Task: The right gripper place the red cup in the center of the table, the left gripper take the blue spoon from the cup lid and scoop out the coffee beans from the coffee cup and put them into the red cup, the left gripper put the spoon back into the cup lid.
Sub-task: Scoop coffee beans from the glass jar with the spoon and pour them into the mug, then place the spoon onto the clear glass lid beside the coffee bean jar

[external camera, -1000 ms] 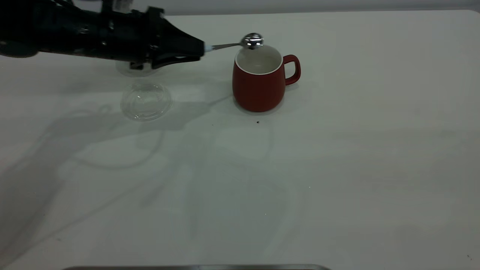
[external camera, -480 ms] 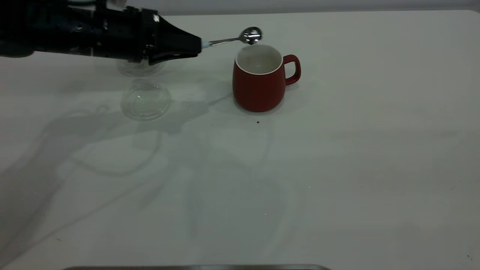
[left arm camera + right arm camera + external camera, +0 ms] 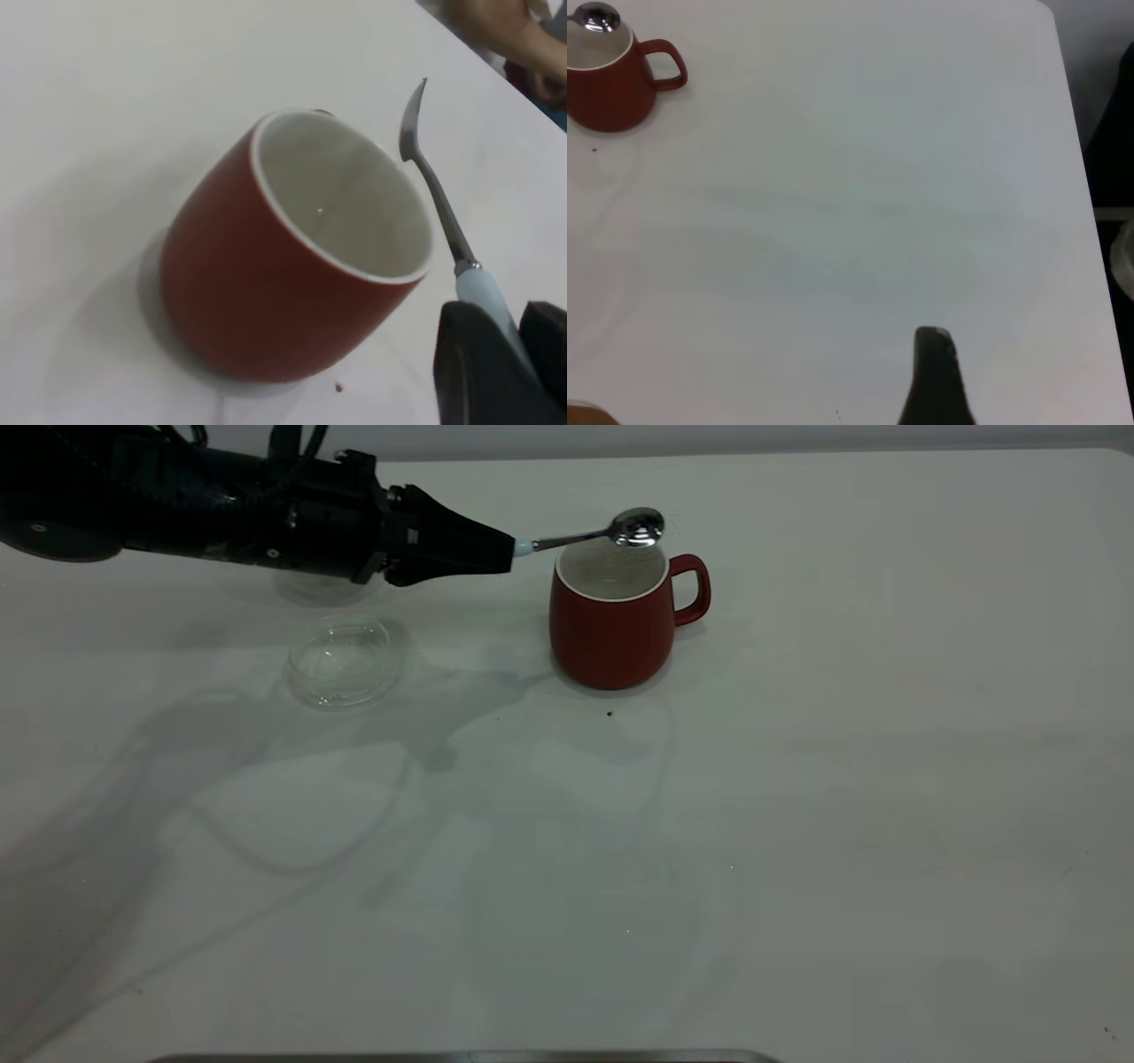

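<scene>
The red cup [image 3: 611, 620] stands upright on the table [image 3: 842, 797], handle to the right. Its white inside shows no beans in the left wrist view [image 3: 266, 292]. My left gripper [image 3: 507, 549] is shut on the pale handle of the blue spoon [image 3: 620, 531] and holds its metal bowl just above the cup's far rim; the left wrist view shows the spoon [image 3: 434, 190] beside the rim. The cup lid [image 3: 341, 662] lies empty to the left. The coffee cup [image 3: 314, 589] is mostly hidden behind my left arm; the coffee beans are hidden. My right gripper [image 3: 935, 359] hangs over bare table far from the cup [image 3: 611, 88].
A tiny dark speck [image 3: 609, 713] lies on the table just in front of the red cup. A person's hand [image 3: 514, 40] shows beyond the table's edge in the left wrist view. The table's right edge [image 3: 1076, 159] is near my right gripper.
My left gripper has moved right and dipped slightly with the spoon. The spoon bowl has gone from above the cup's left rim to above its far right rim.
</scene>
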